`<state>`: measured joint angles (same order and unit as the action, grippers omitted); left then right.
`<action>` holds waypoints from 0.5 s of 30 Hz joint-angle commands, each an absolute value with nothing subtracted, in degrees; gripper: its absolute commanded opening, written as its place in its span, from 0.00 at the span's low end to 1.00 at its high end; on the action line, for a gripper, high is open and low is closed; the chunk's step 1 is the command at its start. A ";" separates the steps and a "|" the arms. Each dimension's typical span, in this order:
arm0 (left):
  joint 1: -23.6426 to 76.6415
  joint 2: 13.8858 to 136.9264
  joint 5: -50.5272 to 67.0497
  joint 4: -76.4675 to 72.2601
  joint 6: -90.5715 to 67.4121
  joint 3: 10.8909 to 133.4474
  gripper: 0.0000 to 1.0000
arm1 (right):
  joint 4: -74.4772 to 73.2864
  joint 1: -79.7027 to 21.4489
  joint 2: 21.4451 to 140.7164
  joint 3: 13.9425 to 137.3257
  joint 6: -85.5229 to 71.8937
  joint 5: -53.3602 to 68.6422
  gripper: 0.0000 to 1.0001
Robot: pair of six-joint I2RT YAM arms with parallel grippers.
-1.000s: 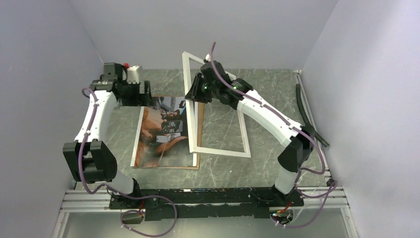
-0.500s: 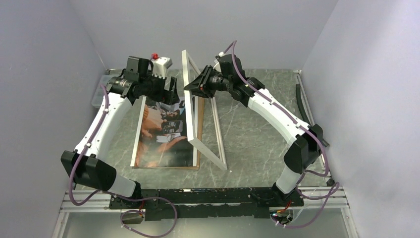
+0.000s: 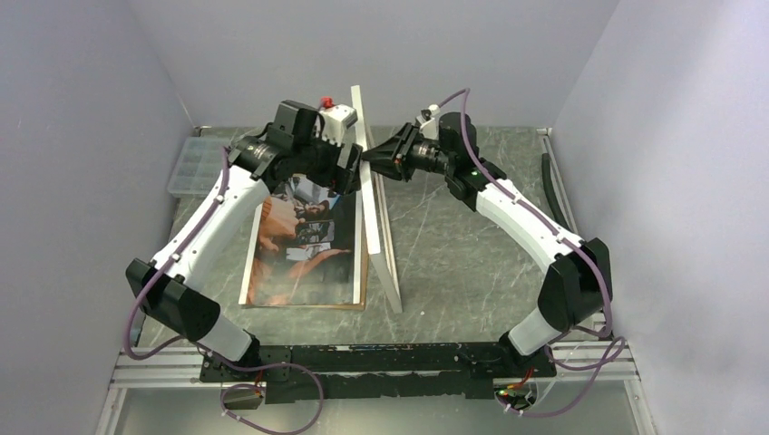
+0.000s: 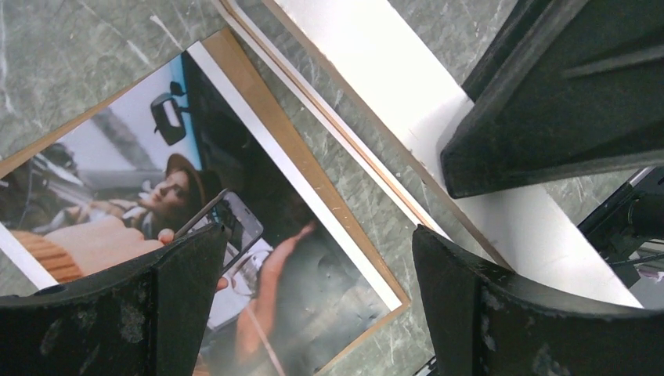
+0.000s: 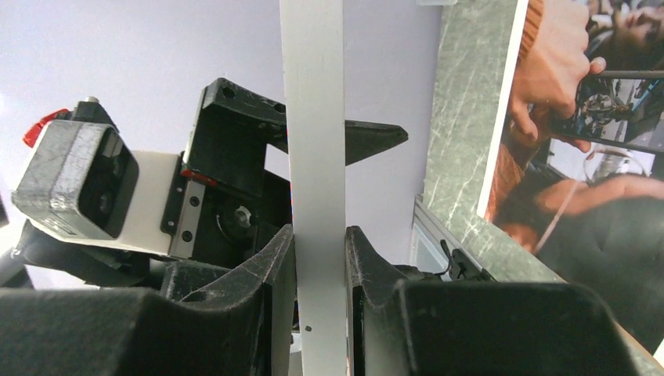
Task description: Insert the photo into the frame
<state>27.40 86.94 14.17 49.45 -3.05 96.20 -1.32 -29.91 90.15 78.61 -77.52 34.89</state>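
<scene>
Fingers of the right gripper (image 5: 317, 235) are pinched on the thin white rim of the frame (image 3: 379, 245). It is stood on one long edge, nearly upright, across the middle of the table (image 3: 472, 263). Fingers of the left gripper (image 4: 313, 298) are spread wide and nothing is held between them. They are poised just beside the raised rim, but contact with it cannot be confirmed, as the rim is seen edge-on from above.

The photo (image 3: 299, 236) is laid flat, face up, on the brown backing panel (image 4: 312, 168) toward the left side of the table. It is just beside the frame's lower edge.

The largest risk is judged to be a topple. The whole frame is held upright by one narrow pinch near its top, so it could pivot in the grip and be dropped onto the photo. A skid is also possible, since the lower edge is borne on a table that looks smooth. A lesser risk is that the panel could be nudged by that edge and the glossy photo shifted out of square. The two grippers are also close enough to be knocked together.

Pale lilac walls enclose the table on three sides. Its top is patterned like grey-green veined stone. A metal rail (image 3: 363, 362) is fixed along the near edge, and a clear plastic box (image 3: 190, 163) is set at the far left corner.
</scene>
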 commanded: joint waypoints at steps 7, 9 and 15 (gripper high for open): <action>35.58 89.09 7.26 45.62 -3.09 101.61 0.94 | -3.00 -23.07 82.06 74.85 -76.43 39.35 0.48; 36.59 89.40 6.66 45.62 -2.59 102.12 0.94 | -8.06 -21.51 81.14 75.97 -72.72 39.07 0.54; 37.98 92.28 6.23 45.37 -1.68 105.00 0.94 | -20.64 -17.81 80.07 80.66 -63.03 38.48 0.64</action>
